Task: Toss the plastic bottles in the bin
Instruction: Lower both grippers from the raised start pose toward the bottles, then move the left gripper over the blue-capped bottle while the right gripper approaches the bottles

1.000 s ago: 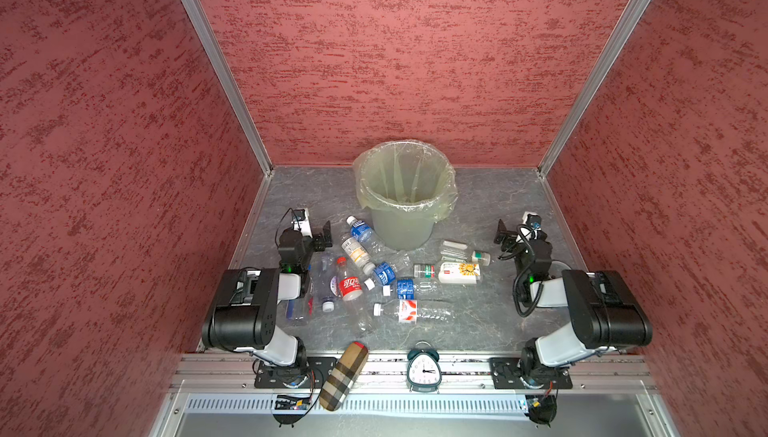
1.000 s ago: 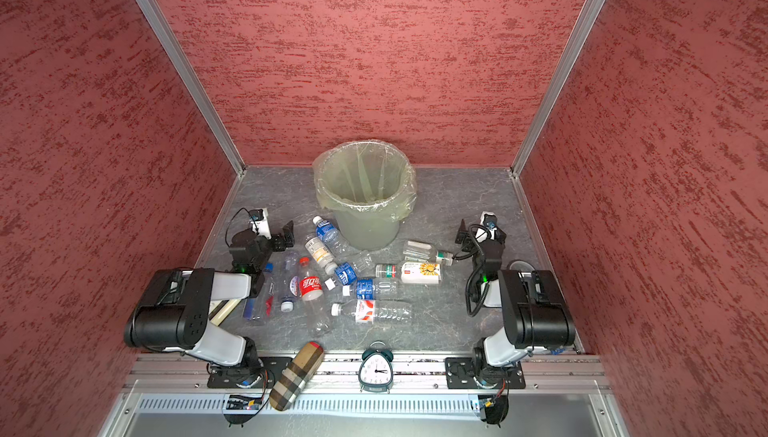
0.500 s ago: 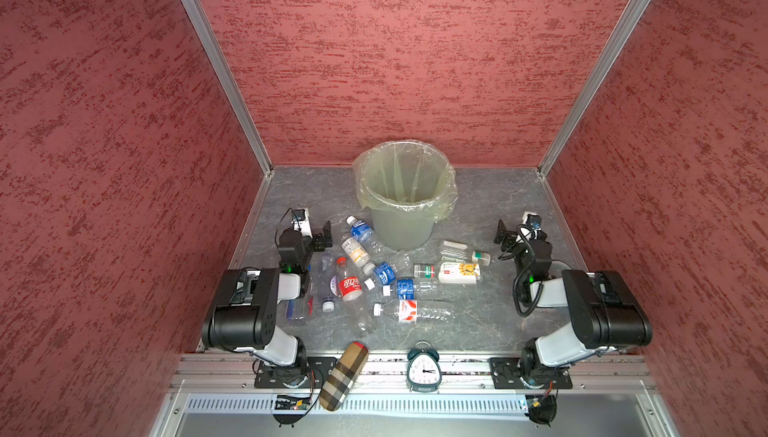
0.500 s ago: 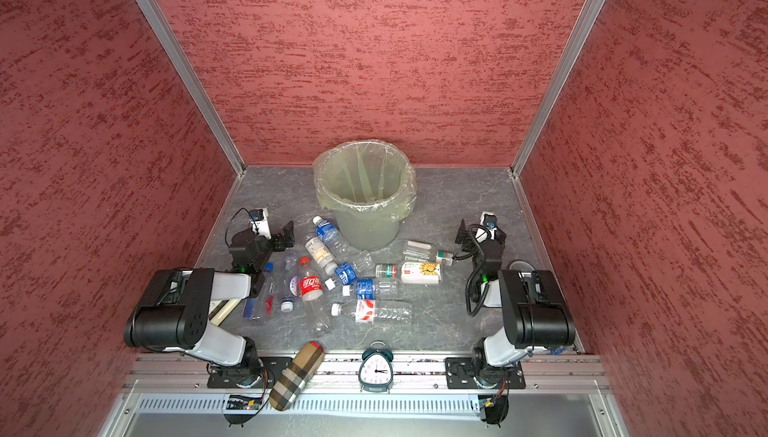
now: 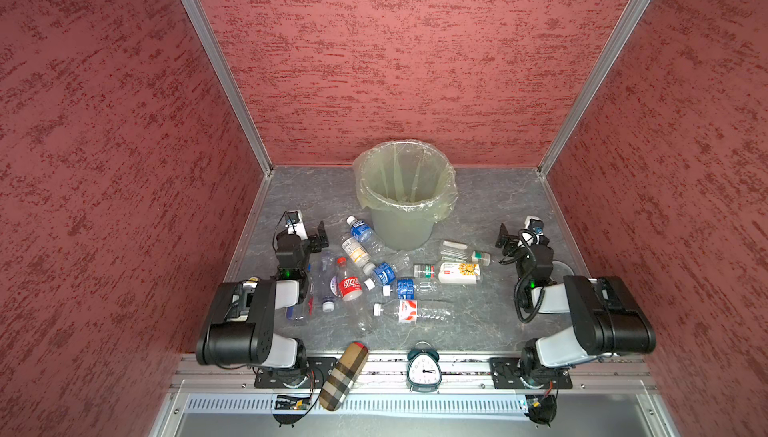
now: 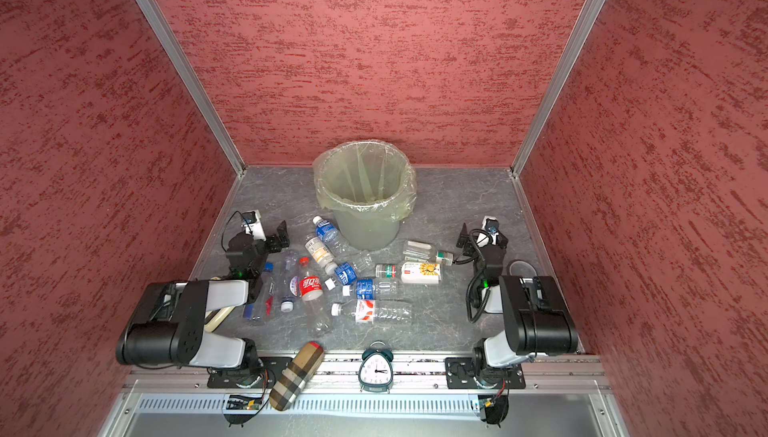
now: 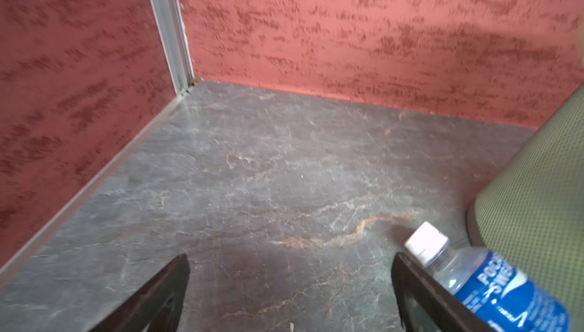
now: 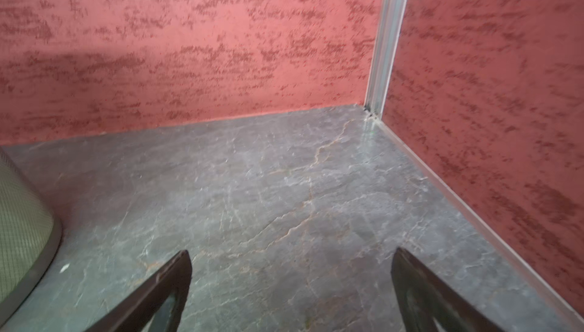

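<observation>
Grey marbled desk [image 5: 478, 206]: at nine o'clock the left hand [image 7: 290, 259] is low over the surface, jaws spread wide and gripping nothing, a blue-labelled bottle [image 7: 505, 289] just beside one finger. Plastic bottles [image 5: 349, 287] lie scattered across the centre, outside the bag-lined bin [image 5: 401, 227] at twelve o'clock. At three o'clock the right hand [image 8: 291, 253] is likewise wide open.

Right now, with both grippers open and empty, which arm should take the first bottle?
Left, probably: the left gripper stands open with the blue-labelled bottle just beside one finger, by the bin. The right gripper, also open, faces only bare table, no bottle ahead.
</observation>
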You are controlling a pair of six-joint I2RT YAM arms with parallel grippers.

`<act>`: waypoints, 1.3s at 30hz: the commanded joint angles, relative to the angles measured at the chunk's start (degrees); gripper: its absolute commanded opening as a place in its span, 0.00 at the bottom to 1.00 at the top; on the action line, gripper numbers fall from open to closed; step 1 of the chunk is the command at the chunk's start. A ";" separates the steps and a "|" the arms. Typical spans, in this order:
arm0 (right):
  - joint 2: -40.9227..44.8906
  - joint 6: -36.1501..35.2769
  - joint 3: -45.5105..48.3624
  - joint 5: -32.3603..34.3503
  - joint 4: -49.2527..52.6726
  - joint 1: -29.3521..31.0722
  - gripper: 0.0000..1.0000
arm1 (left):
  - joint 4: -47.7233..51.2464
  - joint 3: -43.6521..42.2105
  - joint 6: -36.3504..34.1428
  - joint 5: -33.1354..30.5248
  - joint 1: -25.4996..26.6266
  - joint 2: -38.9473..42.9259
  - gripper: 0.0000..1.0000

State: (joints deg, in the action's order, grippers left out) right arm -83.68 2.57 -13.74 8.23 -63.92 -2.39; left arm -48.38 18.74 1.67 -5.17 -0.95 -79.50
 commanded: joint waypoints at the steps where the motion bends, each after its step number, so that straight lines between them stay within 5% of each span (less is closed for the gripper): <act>1: 6.28 2.09 -1.64 6.71 4.72 0.23 0.99 | 5.53 0.93 0.15 -7.89 2.14 6.57 0.99; 6: 13.98 7.87 -7.13 17.81 20.42 0.79 0.99 | 15.87 2.20 3.87 -11.82 4.06 16.23 0.99; 9: 16.71 24.28 -17.32 26.35 44.11 0.74 0.99 | 20.44 2.74 6.98 -15.10 6.51 21.11 0.99; 12: 19.21 29.86 -26.31 21.22 62.46 0.81 0.99 | 31.59 5.69 11.76 -16.02 8.72 25.20 0.99; 15: 23.99 29.94 -22.95 11.84 59.10 1.22 0.99 | 40.22 9.28 13.81 -17.33 12.58 27.10 0.99; 23: 24.87 23.04 -28.60 17.87 71.28 14.65 0.99 | 51.10 14.07 14.66 -19.73 25.45 28.30 0.99; 32: 27.25 19.41 -29.90 13.61 80.29 22.12 0.99 | 63.60 18.65 18.92 -16.64 26.67 29.54 0.95; 39: 26.17 20.89 -31.31 6.13 84.33 24.61 0.97 | 76.26 19.75 26.35 -20.77 26.56 29.77 0.89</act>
State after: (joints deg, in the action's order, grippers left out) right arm -56.62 22.72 -43.05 18.39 16.60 21.10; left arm 19.33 37.78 23.49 -23.49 25.47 -49.91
